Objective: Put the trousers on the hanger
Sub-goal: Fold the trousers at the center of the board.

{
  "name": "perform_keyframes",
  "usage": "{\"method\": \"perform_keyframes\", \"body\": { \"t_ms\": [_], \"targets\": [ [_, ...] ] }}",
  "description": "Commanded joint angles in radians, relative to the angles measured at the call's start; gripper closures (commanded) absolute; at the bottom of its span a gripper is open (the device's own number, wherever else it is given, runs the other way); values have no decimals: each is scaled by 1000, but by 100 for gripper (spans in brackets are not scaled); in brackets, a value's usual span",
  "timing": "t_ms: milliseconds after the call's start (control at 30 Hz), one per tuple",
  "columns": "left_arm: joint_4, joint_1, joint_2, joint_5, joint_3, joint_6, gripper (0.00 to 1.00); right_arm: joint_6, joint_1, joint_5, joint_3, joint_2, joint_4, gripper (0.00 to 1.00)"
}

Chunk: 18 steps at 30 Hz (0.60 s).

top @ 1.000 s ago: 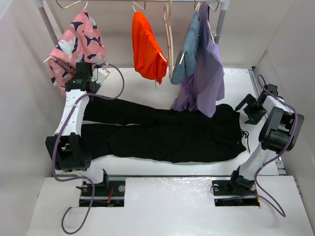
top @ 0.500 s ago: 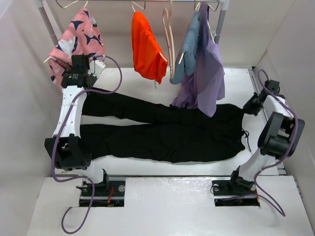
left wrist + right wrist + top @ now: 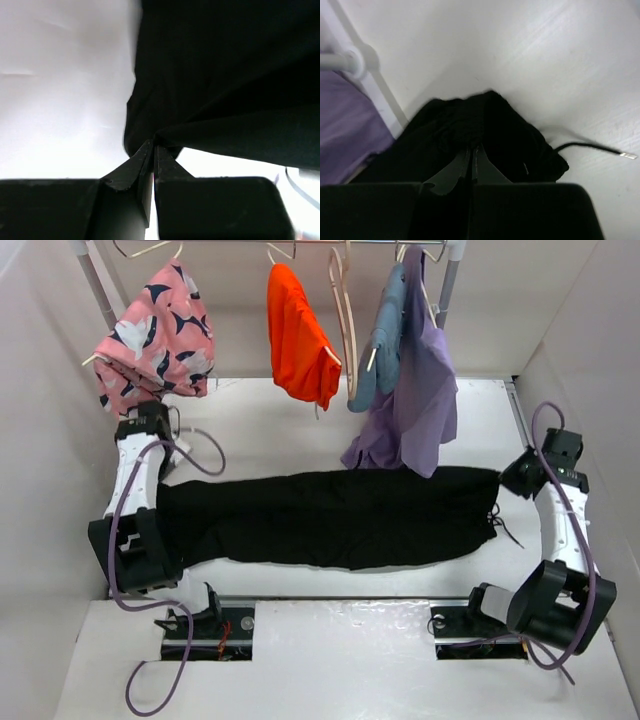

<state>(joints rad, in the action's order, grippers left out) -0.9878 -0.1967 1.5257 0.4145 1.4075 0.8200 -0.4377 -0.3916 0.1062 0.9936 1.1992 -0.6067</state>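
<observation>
**Both grippers clamped on the trousers, one at each end**

At the frame's left edge the left arm stands folded, forearm running up-frame. The left gripper is pressed together on a fold of the long black fabric trousers, which lie stretched across the middle of the white table. The thin pale beige hanger hangs bare at top centre – well apart from them. At the right edge the right arm reaches up-frame, and the right gripper pinches the waist end.

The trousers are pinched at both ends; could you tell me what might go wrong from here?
The left jaws and right jaws each pinch only a fabric edge of the trousers, so it could slip out when lifted. The purple garment hangs low by the waist end and may snag.
</observation>
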Motion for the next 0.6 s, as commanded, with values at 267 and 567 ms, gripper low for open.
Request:
{"method": "perform_keyframes", "body": {
  "t_ms": [267,567],
  "targets": [
    [-137,-17,11,203,39,-32,100,-41,-53,26,15,-13,-28,100],
    [-137,-37,-124,334,-164,27,100,-61,-104,89,-84,-124,-50,100]
  ]
}}
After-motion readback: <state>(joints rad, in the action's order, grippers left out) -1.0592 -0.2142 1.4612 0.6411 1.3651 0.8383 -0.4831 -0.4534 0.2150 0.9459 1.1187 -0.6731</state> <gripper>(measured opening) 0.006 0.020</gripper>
